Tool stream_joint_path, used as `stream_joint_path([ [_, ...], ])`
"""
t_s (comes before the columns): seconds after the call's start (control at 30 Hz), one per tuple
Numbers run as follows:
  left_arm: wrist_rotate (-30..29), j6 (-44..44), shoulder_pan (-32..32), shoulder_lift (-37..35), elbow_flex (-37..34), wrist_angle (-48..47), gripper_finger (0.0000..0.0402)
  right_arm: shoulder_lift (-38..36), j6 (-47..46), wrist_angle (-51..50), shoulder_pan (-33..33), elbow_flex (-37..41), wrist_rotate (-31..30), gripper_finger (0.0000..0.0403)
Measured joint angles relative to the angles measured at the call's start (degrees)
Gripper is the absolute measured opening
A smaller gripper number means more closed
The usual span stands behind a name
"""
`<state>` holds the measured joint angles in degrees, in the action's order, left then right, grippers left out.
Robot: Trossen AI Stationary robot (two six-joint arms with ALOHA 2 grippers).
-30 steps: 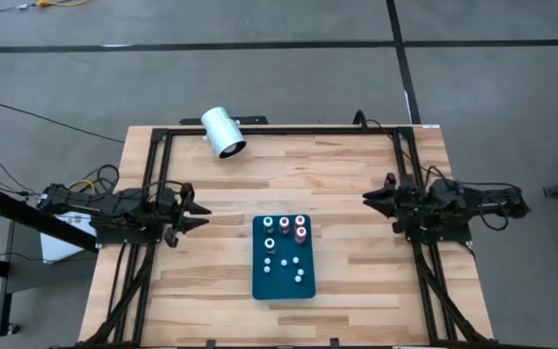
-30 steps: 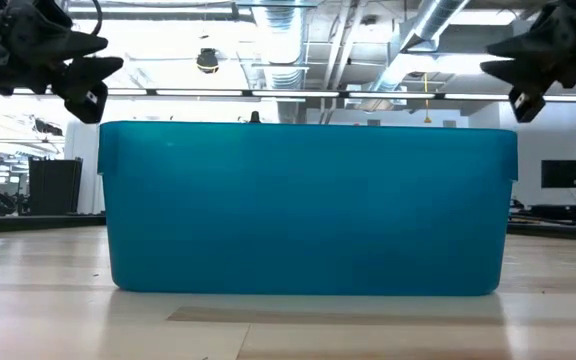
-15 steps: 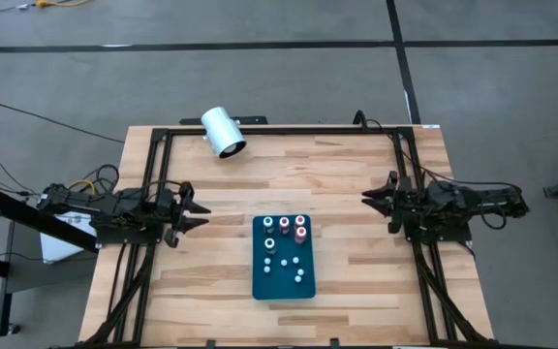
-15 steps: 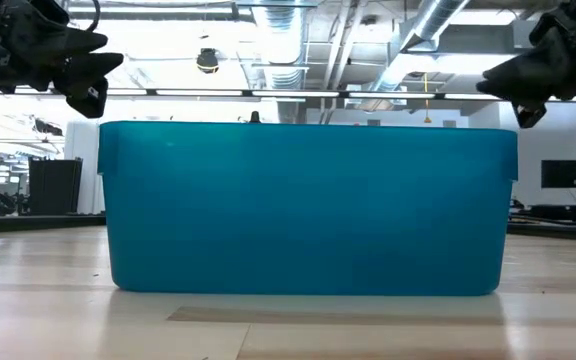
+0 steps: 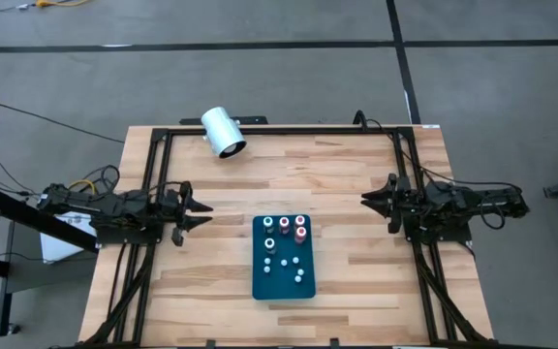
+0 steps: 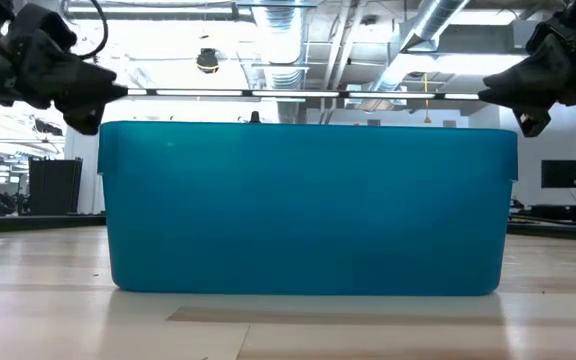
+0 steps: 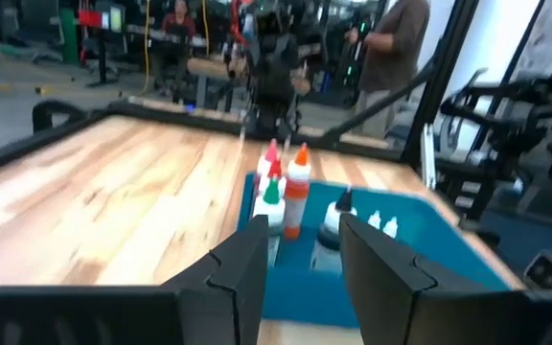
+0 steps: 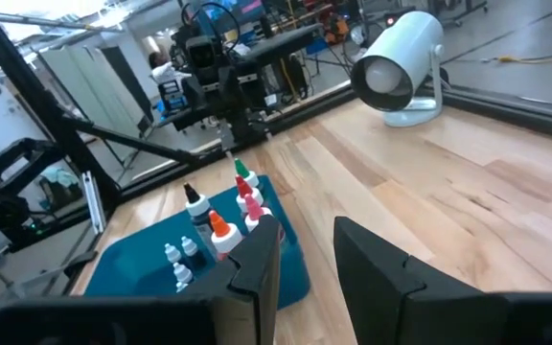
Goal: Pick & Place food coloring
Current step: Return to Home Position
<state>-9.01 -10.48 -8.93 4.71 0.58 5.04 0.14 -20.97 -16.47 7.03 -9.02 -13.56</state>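
a teal container [image 6: 308, 210] fills the middle of the low view, standing flat on the pale wooden table [image 6: 48, 300], its near wall hiding whatever is inside. a tiny dark tip [image 6: 255, 117] pokes just above the rim near the middle; what it is cannot be told. the left claw [image 6: 108, 95] hangs above the container's left corner and the right claw [image 6: 500, 95] above its right corner, both clear of it and well apart. behind are ceiling ducts [image 6: 423, 25] and a dark screen [image 6: 562, 174].
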Motion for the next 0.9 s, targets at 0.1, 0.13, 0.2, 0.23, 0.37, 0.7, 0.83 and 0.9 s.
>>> stream_joint_path([
  [0.1, 0.19, -0.03, 0.00, 0.13, 0.03, -1.81, 0.0121, 0.00, 0.00, 0.02, 0.00, 0.00, 0.00, 0.0093],
  [0.13, 0.29, -0.01, 0.00, 0.25, 0.07, -1.81, 0.0121, 0.00, 0.00, 0.00, 0.00, 0.00, 0.00, 0.0093],
  [0.2, 0.62, -0.02, 0.00, 0.55, 0.13, -1.90, 0.0121, 0.00, 0.00, 0.01, 0.00, 0.00, 0.00, 0.0093],
  [0.23, 0.72, -0.02, 0.00, 0.55, 0.13, -1.90, 0.0121, 0.00, 0.00, 0.02, 0.00, 0.00, 0.00, 0.0093],
  [0.37, 0.71, -0.02, 0.00, 0.55, 0.17, -2.20, 0.0121, 0.00, -0.02, 0.02, 0.00, 0.00, 0.02, 0.0093],
  [0.7, 0.71, -0.02, 0.00, 0.53, 0.26, -2.55, 0.0121, 0.00, -0.02, 0.02, 0.00, 0.00, 0.04, 0.0093],
  [0.83, 0.71, -0.02, 0.00, 0.52, 0.28, -2.60, 0.0121, 0.00, -0.02, 0.02, 0.00, 0.00, 0.06, 0.0093],
  [0.9, 0.69, -0.02, 0.00, 0.52, 0.28, -2.62, 0.0121, 0.00, -0.02, 0.02, 0.00, 0.00, 0.04, 0.0093],
])
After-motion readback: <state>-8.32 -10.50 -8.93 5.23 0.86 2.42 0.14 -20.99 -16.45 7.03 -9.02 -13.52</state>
